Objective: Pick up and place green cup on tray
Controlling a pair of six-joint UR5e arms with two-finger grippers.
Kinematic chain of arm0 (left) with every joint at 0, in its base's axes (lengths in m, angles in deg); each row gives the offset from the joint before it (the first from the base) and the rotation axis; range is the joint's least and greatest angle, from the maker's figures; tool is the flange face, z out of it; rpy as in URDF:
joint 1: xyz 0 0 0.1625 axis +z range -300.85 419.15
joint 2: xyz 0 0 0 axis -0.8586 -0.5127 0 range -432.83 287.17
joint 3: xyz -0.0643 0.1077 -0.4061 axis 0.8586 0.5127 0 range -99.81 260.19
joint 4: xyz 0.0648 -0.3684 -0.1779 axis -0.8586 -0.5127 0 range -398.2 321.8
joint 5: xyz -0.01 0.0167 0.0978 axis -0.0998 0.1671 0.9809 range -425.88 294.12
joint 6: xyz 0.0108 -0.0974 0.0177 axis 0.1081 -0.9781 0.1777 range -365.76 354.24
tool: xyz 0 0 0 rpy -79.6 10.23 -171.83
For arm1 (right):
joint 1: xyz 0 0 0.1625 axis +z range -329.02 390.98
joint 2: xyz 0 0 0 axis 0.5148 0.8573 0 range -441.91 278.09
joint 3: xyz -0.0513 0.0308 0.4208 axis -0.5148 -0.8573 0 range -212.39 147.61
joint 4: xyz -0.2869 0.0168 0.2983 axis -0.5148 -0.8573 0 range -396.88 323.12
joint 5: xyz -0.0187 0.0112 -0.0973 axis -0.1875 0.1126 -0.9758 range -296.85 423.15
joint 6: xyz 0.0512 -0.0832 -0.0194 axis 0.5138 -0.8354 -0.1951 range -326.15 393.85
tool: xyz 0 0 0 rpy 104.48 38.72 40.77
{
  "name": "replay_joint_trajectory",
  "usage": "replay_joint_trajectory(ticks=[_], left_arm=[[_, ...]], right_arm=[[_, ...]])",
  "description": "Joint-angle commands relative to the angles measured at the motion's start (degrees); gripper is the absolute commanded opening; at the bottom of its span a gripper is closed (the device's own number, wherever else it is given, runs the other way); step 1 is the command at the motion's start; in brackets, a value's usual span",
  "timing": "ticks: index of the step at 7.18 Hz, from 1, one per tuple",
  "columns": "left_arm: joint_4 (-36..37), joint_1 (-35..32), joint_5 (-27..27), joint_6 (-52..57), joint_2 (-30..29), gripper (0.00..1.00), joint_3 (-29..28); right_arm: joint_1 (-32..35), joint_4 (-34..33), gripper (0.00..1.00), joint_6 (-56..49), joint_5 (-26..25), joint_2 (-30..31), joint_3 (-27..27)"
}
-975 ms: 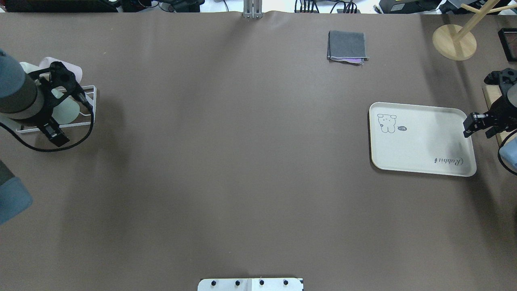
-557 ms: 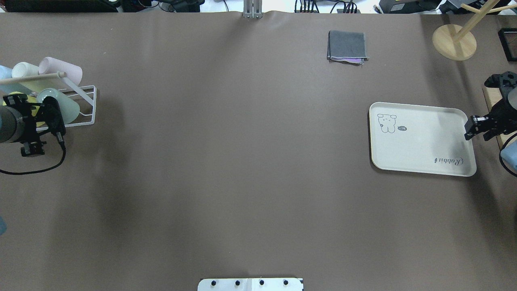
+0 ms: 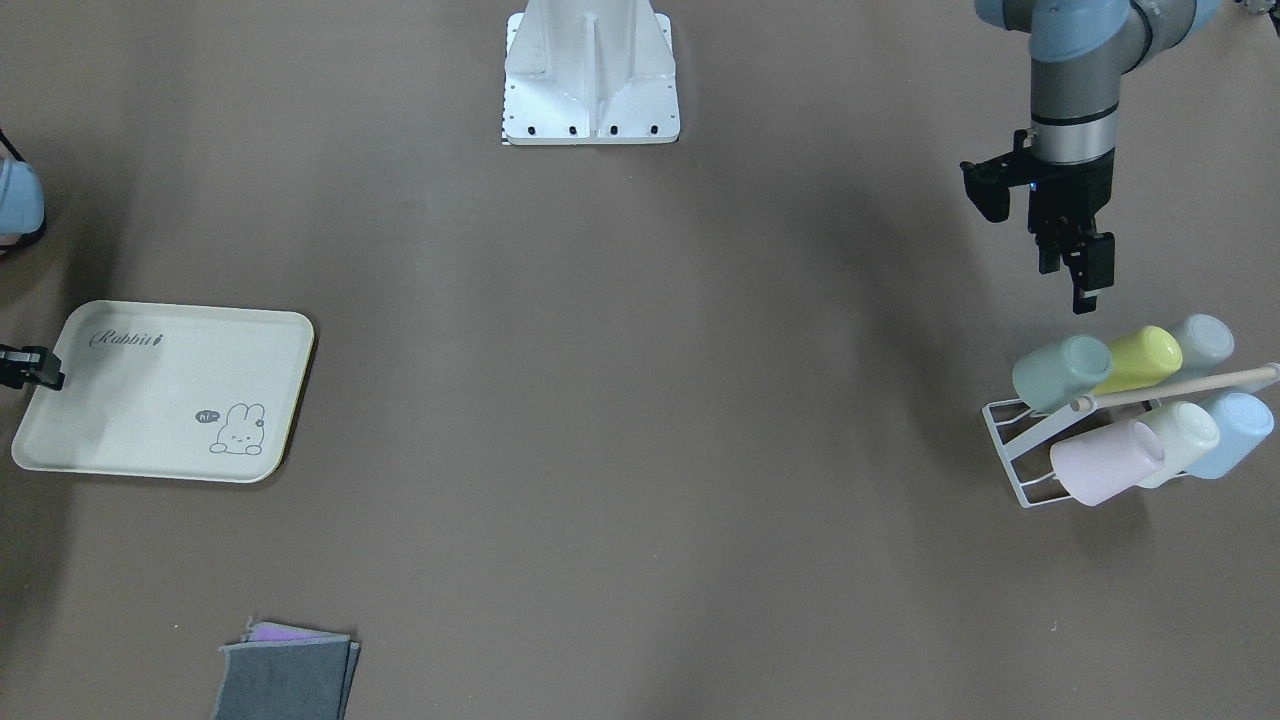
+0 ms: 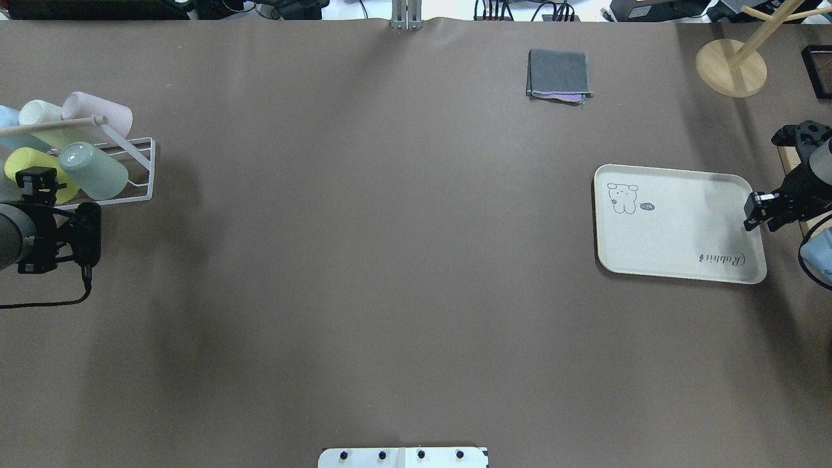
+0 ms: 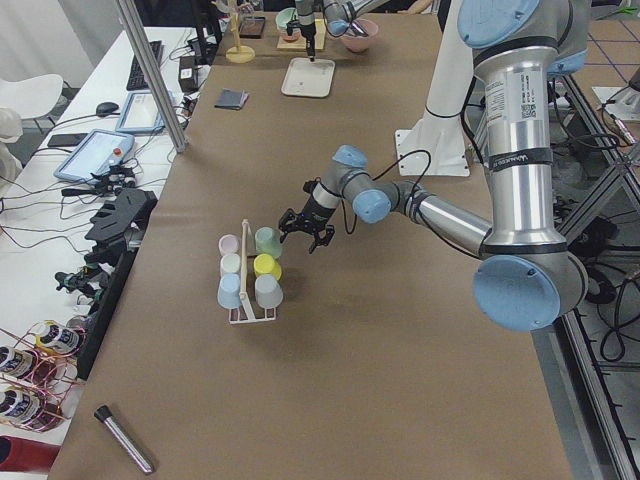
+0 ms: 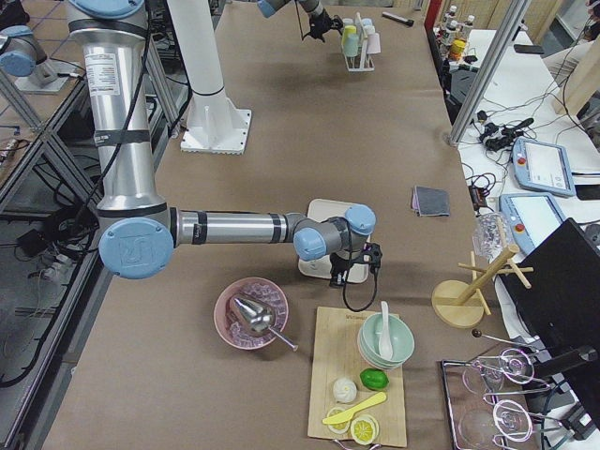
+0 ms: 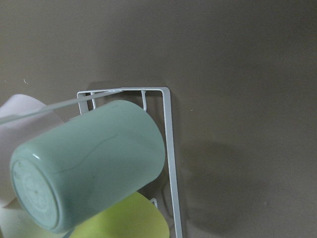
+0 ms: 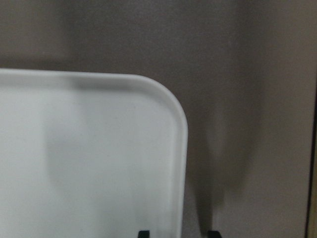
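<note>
The green cup (image 4: pixel 94 171) lies tilted on the near right corner of a white wire rack (image 4: pixel 144 170), next to a yellow-green cup (image 4: pixel 26 166). It also shows in the front view (image 3: pixel 1060 372) and fills the left wrist view (image 7: pixel 89 163). My left gripper (image 3: pixel 1080 285) hangs just on the robot's side of the rack, apart from the cups, and looks open and empty. The cream tray (image 4: pixel 676 224) lies at the far right. My right gripper (image 4: pixel 754 211) is open and empty over the tray's right edge (image 8: pixel 181 148).
The rack also holds pink (image 3: pixel 1105 462), cream (image 3: pixel 1185 440) and pale blue (image 3: pixel 1235 432) cups under a wooden bar. A folded grey cloth (image 4: pixel 559 75) and a wooden stand (image 4: pixel 731 65) sit at the back right. The robot base (image 3: pixel 592 75) is at the near edge.
My left arm has drawn back from over the rack toward the robot, uncovering the green and yellow-green cups. The right gripper has barely shifted.
</note>
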State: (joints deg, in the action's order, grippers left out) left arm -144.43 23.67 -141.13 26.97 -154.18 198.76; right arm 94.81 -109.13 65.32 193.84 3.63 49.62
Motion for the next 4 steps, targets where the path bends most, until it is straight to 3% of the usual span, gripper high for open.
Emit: replay_joint_trajectory(ticks=[1, 3, 4], left_arm=[[3.5, 8.7, 15.1, 7.7, 0.1, 0.99, 0.6], [3.1, 10.3, 26.9, 28.6, 0.0, 0.99, -0.8], [3.3, 12.5, 32.0, 31.4, -0.6, 0.99, -3.2]], right_arm=[[-0.3, 0.0, 0.39, 0.0, 0.0, 0.0, -0.1], [-0.3, -0.1, 0.26, -0.1, 0.1, 0.0, 0.0], [-0.3, -0.1, 0.17, -0.1, 0.1, 0.2, 0.0]])
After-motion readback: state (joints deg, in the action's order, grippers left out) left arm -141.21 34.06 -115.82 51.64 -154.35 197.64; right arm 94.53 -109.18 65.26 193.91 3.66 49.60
